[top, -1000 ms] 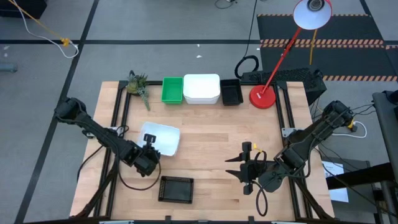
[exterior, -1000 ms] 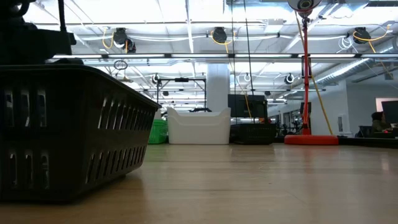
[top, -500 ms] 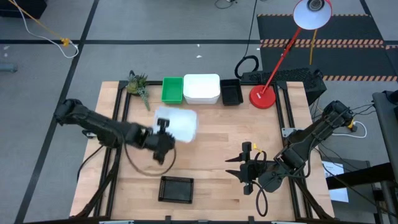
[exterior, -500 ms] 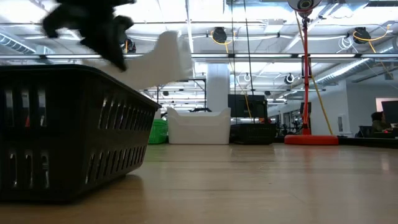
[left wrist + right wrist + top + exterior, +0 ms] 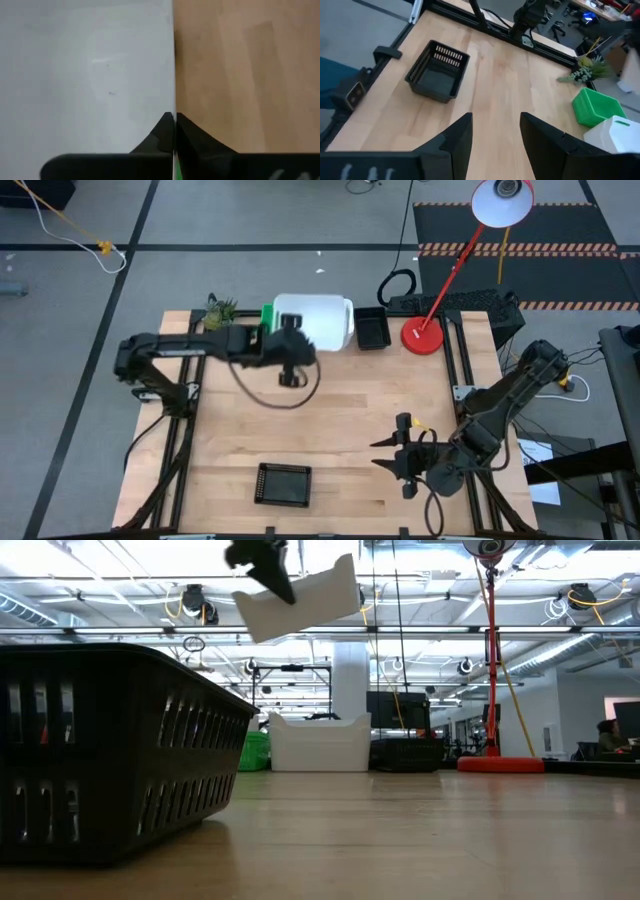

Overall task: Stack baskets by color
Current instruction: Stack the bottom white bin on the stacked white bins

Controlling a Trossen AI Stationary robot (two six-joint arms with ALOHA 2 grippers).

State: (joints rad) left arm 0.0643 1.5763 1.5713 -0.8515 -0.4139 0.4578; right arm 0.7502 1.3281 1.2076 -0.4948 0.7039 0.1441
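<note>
One white rounded plastic basket (image 5: 312, 320) has gone from mid-table to above the back-row white bin (image 5: 319, 745), pinched by my left gripper (image 5: 291, 350); stacking looks imminent. Right gripper (image 5: 405, 463) waits, fingers spread, near the front black mesh basket (image 5: 283, 484).

white basket (image 5: 318, 315), green basket (image 5: 596, 106), black mesh basket (image 5: 283, 484)
</note>
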